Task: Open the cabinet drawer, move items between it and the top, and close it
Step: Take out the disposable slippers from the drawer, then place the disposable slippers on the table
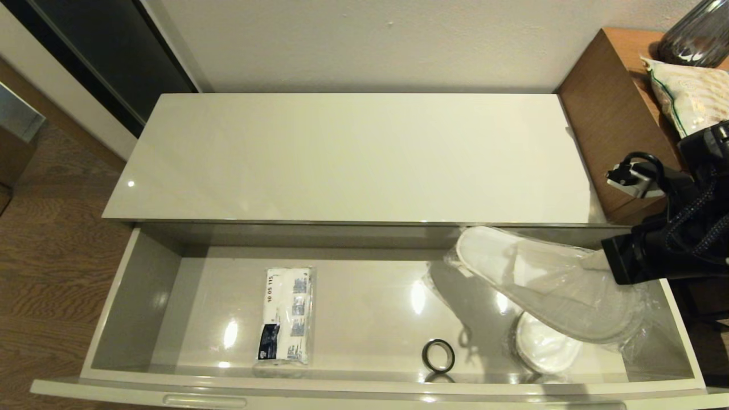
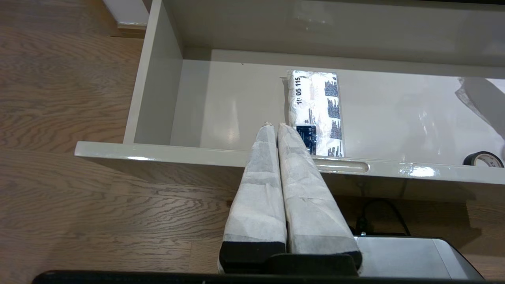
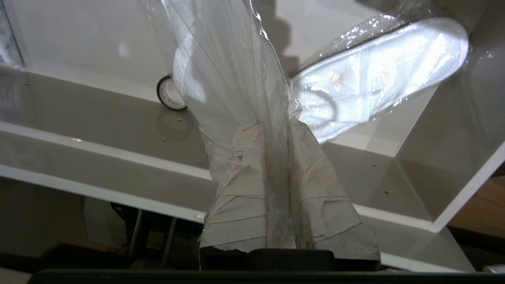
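The cabinet drawer (image 1: pixel 136 296) stands pulled out below the bare glossy top (image 1: pixel 353 159). My right gripper (image 1: pixel 598 261) hovers over the drawer's right end, shut on the clear plastic (image 3: pixel 232 71) of a slippers pack (image 1: pixel 529 279), which hangs tilted above the drawer floor. In the right wrist view, the fingers (image 3: pixel 244 169) pinch the bag between them. A second slippers pack (image 1: pixel 544 344) lies on the drawer floor under it. My left gripper (image 2: pixel 275 125) is shut and empty, held before the drawer's front edge near a recessed slot (image 2: pixel 343 165); it is outside the head view.
A white packet with blue print (image 1: pixel 285 316) lies left of centre in the drawer, and a small black ring (image 1: pixel 438 355) stands near the front wall. The brown wooden side table (image 1: pixel 609 108) at the right carries a bagged item (image 1: pixel 692 94). Wooden floor lies to the left.
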Available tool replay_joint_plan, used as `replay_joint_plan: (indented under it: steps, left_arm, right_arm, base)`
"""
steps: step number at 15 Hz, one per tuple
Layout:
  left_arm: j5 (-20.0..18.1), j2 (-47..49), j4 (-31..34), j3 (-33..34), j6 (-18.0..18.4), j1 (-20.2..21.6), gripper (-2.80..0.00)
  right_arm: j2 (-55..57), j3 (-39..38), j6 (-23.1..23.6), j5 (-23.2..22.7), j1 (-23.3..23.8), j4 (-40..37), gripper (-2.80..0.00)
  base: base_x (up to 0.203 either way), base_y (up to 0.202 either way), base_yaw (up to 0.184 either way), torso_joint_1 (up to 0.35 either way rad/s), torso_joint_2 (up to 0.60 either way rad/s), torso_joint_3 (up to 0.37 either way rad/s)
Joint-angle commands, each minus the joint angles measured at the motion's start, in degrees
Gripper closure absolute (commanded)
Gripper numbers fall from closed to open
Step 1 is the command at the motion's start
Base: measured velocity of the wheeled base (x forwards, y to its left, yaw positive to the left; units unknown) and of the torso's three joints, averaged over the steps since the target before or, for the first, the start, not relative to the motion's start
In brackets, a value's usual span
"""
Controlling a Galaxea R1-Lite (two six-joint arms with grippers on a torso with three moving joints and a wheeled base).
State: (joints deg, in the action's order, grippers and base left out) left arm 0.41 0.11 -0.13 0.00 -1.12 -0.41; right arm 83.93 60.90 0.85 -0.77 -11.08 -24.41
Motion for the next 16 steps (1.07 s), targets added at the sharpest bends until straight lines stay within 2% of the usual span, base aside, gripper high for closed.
replay_joint_plan:
  steps: [1, 10, 13, 16]
  left_arm:
    - [0.0, 0.0, 0.0, 0.0, 0.0, 0.0, 0.00]
    - [0.0, 0.0, 0.0, 0.0, 0.0, 0.0, 0.00]
    - [0.0, 0.0, 0.0, 0.0, 0.0, 0.0, 0.00]
    - [0.0, 0.0, 0.0, 0.0, 0.0, 0.0, 0.00]
  right_arm:
    - [-2.3, 0.1, 0.0, 0.0, -0.6, -1.3, 0.00]
    - [-9.0, 0.6, 0.0, 0.1, -1.8, -9.2, 0.00]
    - [-9.2, 5.4, 0.0, 1.2, -1.8, -11.4, 0.00]
    - [-7.2, 13.6, 0.0, 2.8, -1.8, -12.7, 0.00]
  base:
    - [0.000, 0.000, 0.000, 0.000, 0.00, 0.000]
    - [0.000, 0.000, 0.000, 0.000, 0.00, 0.000]
    - [0.000, 0.000, 0.000, 0.000, 0.00, 0.000]
    - [0.000, 0.000, 0.000, 0.000, 0.00, 0.000]
